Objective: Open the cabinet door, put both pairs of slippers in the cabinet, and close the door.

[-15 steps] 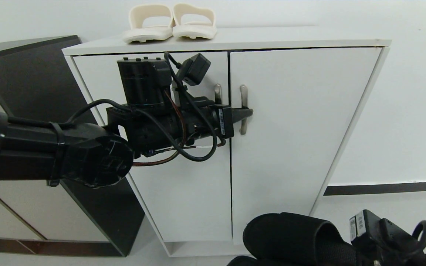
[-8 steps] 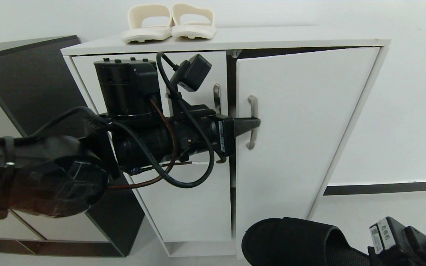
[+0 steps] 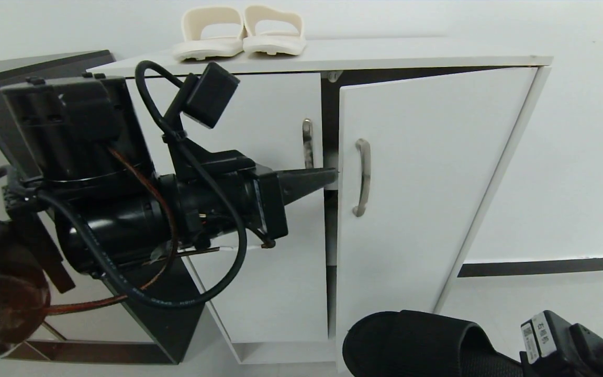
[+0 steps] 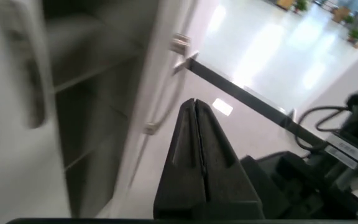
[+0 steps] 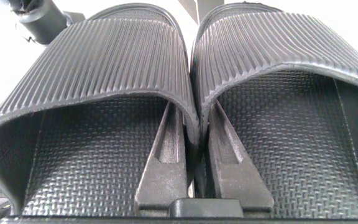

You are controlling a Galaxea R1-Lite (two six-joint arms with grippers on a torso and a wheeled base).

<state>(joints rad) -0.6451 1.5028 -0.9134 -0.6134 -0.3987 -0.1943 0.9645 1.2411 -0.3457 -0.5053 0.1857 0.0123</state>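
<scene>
Right door [image 3: 427, 173] of the cabinet [image 3: 385, 52] ajar, with a dark gap beside the shut left door [image 3: 275, 115]. Left gripper [image 3: 327, 177] closed tight with nothing between its fingers, tip at the free edge of the ajar door, level with its handle [image 3: 363, 178]. Right gripper [image 5: 194, 155] low before the cabinet's front, clamped on the black slippers [image 3: 411, 340], one finger inside each, pinching their adjoining walls together. Cream slippers [image 3: 241, 31] side by side at the back left of the cabinet top.
</scene>
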